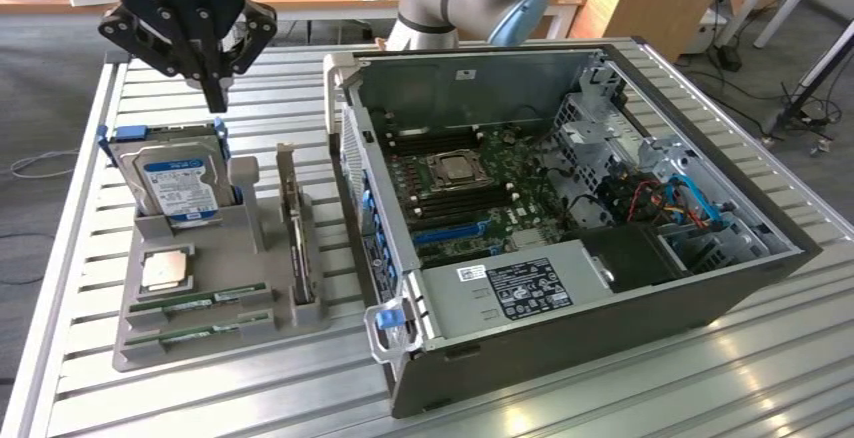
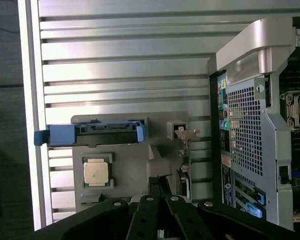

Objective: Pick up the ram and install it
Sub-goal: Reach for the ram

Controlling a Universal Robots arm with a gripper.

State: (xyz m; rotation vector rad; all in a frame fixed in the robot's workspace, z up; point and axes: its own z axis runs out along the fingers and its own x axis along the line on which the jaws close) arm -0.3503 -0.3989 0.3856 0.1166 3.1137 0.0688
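Two ram sticks, thin green boards with white label strips, stand on their long edges in the front of a grey holder tray [image 1: 160, 353]: one [image 1: 200, 299] just behind the other [image 1: 198, 334]. My gripper [image 1: 214, 93] hangs above the table's far left corner, behind the tray, well away from both sticks. Its fingers [image 2: 159, 192] are shut together with nothing between them.
On the tray stand a blue-labelled hard drive [image 1: 178, 183], a silver CPU chip [image 1: 166, 270] and an upright card [image 1: 296, 248]. The open computer case [image 1: 627, 288] fills the exterior view's right, its motherboard showing a CPU socket [image 1: 461, 170] flanked by long dark slots. The table is slatted metal.
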